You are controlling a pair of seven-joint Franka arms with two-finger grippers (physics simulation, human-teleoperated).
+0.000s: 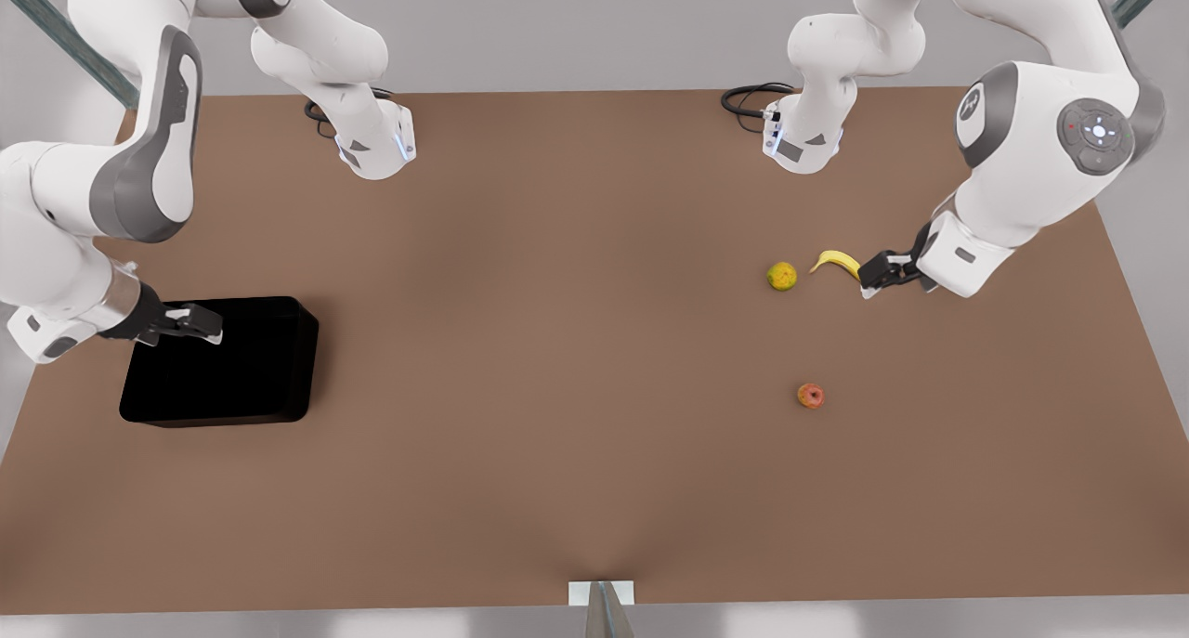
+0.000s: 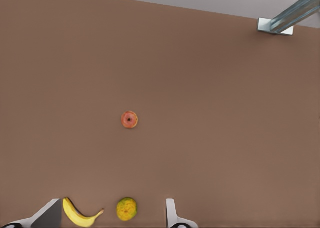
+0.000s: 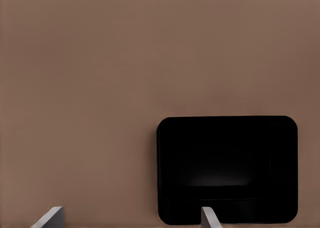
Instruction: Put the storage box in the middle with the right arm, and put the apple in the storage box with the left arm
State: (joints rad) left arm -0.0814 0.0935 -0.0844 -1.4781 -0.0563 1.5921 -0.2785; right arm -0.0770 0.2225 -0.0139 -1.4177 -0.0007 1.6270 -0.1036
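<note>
We see the glossy black square storage box [image 1: 232,378] sitting empty on the brown counter [image 1: 557,341] at the front view's left, not in the middle. Right hand [image 1: 200,327] hovers over its far edge, fingers spread wide, holding nothing. Small reddish-orange apple [image 1: 811,396] lies alone at the front view's right, well apart from the box. Farther back: yellow-green round fruit [image 1: 782,276], then curved yellow banana [image 1: 836,262]. Left hand [image 1: 878,280] hangs just beside the banana, fingers wide apart, empty.
</note>
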